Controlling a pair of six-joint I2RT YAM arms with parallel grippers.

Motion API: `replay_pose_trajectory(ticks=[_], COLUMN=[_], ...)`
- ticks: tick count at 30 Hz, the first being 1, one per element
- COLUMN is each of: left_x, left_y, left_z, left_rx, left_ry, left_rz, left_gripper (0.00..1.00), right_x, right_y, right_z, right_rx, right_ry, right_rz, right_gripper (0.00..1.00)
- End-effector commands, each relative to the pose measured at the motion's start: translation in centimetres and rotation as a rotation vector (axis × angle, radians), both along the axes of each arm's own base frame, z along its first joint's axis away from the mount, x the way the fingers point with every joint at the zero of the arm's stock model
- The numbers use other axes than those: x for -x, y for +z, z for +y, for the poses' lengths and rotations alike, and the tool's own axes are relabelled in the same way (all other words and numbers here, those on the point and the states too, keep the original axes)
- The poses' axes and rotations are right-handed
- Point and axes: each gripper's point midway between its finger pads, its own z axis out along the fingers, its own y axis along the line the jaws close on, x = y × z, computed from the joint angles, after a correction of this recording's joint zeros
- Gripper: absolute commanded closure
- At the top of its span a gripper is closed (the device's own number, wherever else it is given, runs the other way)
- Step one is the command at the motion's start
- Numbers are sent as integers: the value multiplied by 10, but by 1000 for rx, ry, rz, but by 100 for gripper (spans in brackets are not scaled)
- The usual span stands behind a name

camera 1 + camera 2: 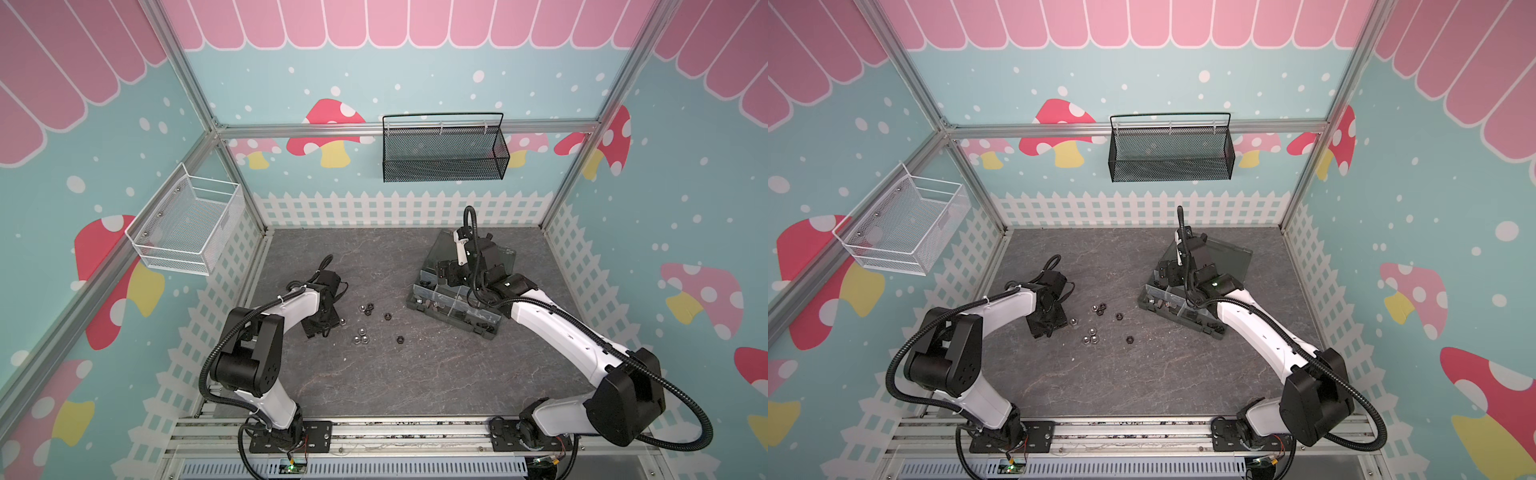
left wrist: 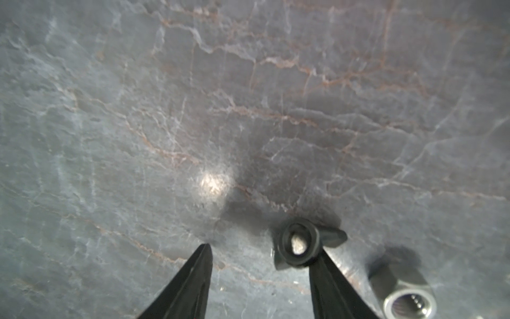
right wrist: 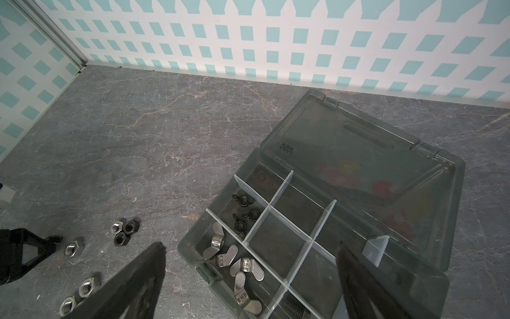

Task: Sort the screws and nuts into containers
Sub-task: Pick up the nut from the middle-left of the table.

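My left gripper (image 2: pixel 260 248) is down at the dark stone table (image 2: pixel 248 110), left of the loose nuts, jaws open. A black wing nut (image 2: pixel 299 243) lies against one fingertip, unclamped, with a silver nut (image 2: pixel 408 303) just outside that finger. Several silver and black nuts (image 1: pixel 365 309) lie scattered mid-table in both top views. My right gripper (image 3: pixel 249 245) hangs wide open and empty over the containers, cells of the grey organizer box (image 3: pixel 193 248). One cell holds black winged pieces (image 3: pixel 242 210), another silver winged pieces (image 3: pixel 234 265).
The box's lid (image 3: pixel 358 165) lies open toward the back wall. A white wire basket (image 1: pixel 187 220) hangs on the left wall and a black mesh basket (image 1: pixel 444 149) on the back wall. Fence-patterned walls close the table on three sides.
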Motion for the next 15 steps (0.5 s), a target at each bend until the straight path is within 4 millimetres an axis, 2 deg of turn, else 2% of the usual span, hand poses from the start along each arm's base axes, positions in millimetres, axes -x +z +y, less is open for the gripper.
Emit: replay_pose_trajectory(ticks=[1,15], left_x=[-7,-2], left_y=[-3,-12], left_z=[6,9], left_rx=[-15,13], left_ry=[13,44], left_rz=[-2,4], left_gripper=[44,61], right_x=[-2,-6], right_y=[2,-6], right_z=[-3,1], right_rx=[-7,-9], right_ry=[-16,-10], right_rz=[-13,5], right_gripper=[3,3])
